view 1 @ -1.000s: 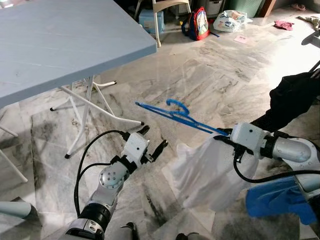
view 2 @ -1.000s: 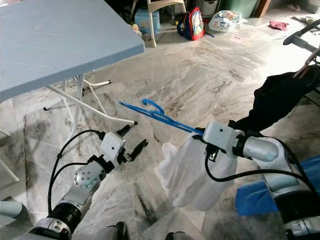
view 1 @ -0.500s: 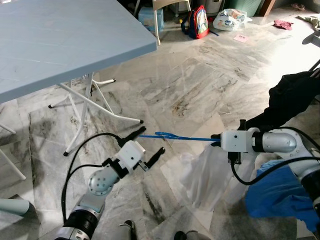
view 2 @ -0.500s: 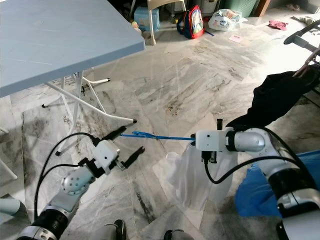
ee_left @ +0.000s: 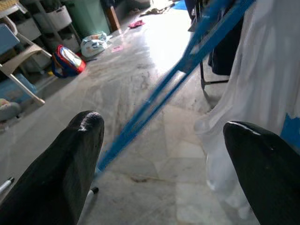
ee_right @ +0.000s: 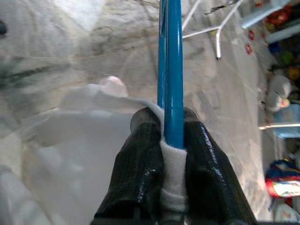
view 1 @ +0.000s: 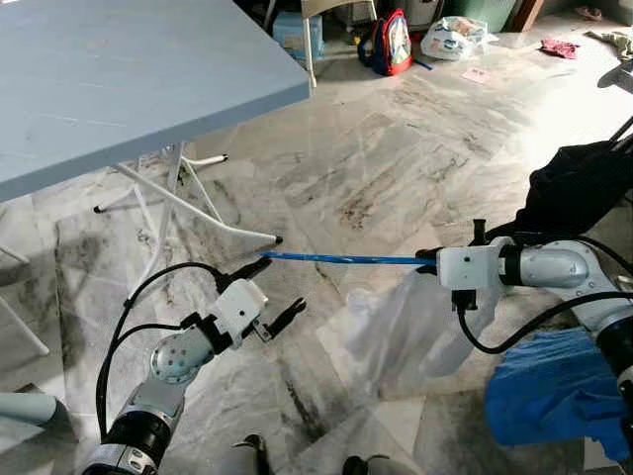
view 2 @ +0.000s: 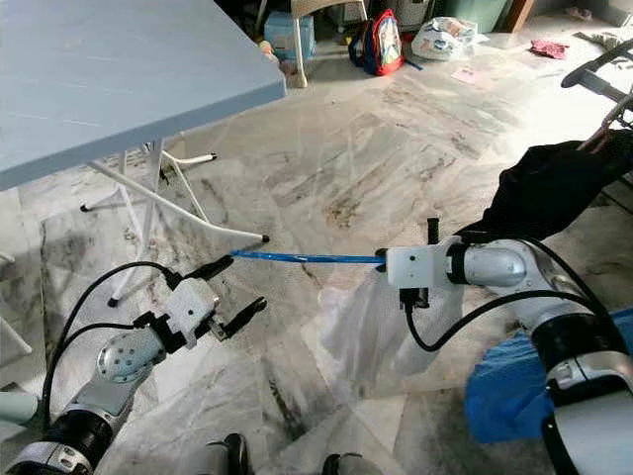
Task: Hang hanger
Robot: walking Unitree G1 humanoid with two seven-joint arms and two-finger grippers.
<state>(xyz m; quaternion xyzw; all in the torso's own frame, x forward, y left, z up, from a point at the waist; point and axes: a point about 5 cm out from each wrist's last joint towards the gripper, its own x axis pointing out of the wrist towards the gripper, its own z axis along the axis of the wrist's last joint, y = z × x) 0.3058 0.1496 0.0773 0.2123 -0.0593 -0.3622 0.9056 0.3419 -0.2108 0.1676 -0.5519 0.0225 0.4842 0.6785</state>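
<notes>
A blue hanger (view 1: 346, 259) lies level and edge-on above the marble floor, with a white garment (view 1: 406, 327) drooping from its right end. My right gripper (view 1: 428, 263) is shut on that end; the right wrist view has the blue bar (ee_right: 172, 70) and a fold of white cloth pinched between the black fingers (ee_right: 140, 159). My left gripper (view 1: 270, 293) is open at the hanger's free end, low and to the left. In the left wrist view the blue hanger (ee_left: 178, 79) runs from the upper right down to the edge of the left finger.
A grey-blue folding table (view 1: 119, 89) on white legs (view 1: 188, 213) stands at the left. At the right, dark clothing (view 1: 584, 188) hangs on a rack and a blue cloth (view 1: 554, 391) lies low. A backpack (view 1: 393, 45) and a bag (view 1: 455, 40) lie far back.
The right gripper has rolled the hanger from tilted with its hook up to level and edge-on, and lowered it. The left gripper has dropped lower and to the left, still open.
</notes>
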